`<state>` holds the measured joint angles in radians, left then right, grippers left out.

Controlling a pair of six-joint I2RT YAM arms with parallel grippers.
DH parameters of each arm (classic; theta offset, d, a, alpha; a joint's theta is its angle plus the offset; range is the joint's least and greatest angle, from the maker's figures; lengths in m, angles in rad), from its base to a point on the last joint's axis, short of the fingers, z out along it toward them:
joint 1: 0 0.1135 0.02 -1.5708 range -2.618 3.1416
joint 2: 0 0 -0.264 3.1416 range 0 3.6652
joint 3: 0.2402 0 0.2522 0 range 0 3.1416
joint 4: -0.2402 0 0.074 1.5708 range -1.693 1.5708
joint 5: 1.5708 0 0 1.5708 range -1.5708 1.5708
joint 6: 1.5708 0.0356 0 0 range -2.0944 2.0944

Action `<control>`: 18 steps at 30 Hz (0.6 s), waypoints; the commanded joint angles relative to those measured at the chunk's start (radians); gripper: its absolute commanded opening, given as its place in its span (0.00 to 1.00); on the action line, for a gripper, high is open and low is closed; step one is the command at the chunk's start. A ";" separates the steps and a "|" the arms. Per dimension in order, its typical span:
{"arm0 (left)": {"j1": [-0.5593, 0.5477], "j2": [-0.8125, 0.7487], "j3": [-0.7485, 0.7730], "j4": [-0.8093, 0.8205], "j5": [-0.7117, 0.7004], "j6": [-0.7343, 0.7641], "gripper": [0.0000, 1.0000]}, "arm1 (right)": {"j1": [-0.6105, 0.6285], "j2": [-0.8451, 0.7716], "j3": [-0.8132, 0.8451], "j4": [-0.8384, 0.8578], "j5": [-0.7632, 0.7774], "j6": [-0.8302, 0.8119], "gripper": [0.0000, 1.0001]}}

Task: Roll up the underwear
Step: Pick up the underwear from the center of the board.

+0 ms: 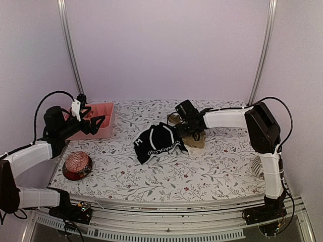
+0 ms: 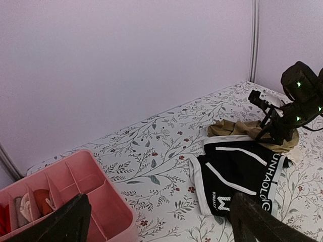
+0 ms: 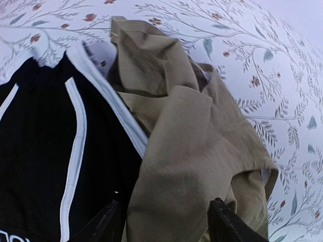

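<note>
The black underwear (image 1: 157,142) with a white-lettered waistband lies crumpled mid-table; it also shows in the left wrist view (image 2: 242,166) and the right wrist view (image 3: 45,166). The tan-beige underwear (image 1: 194,142) lies bunched against its right side and partly under it, seen close in the right wrist view (image 3: 192,151). My right gripper (image 1: 187,128) is open just above the tan cloth, one finger (image 3: 229,224) over the tan, the other (image 3: 98,227) over the black edge. My left gripper (image 1: 96,121) is open and empty above the pink box, far from the cloth.
A pink divided box (image 1: 101,123) with small items (image 2: 30,206) stands at the back left. A red-brown round bowl (image 1: 76,165) sits at the front left. A pale object (image 1: 256,166) lies by the right arm's post. The floral cloth (image 1: 166,176) covers the table.
</note>
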<state>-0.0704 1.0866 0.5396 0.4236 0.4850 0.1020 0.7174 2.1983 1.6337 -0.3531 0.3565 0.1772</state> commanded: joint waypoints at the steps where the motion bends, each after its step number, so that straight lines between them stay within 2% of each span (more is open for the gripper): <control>1: -0.012 0.006 0.019 -0.012 -0.005 0.009 0.99 | 0.001 0.017 0.028 -0.014 0.037 0.004 0.51; 10: -0.015 0.007 0.020 -0.015 -0.008 0.011 0.99 | 0.000 -0.006 0.025 -0.018 0.050 -0.002 0.04; 14: -0.016 0.007 0.022 -0.016 -0.009 0.012 0.99 | 0.000 -0.022 0.025 -0.022 0.071 -0.005 0.02; 18: -0.017 0.009 0.021 -0.016 -0.011 0.011 0.98 | -0.003 -0.072 0.001 -0.033 0.166 0.009 0.01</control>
<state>-0.0761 1.0889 0.5396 0.4225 0.4816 0.1043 0.7174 2.1983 1.6356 -0.3649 0.4206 0.1715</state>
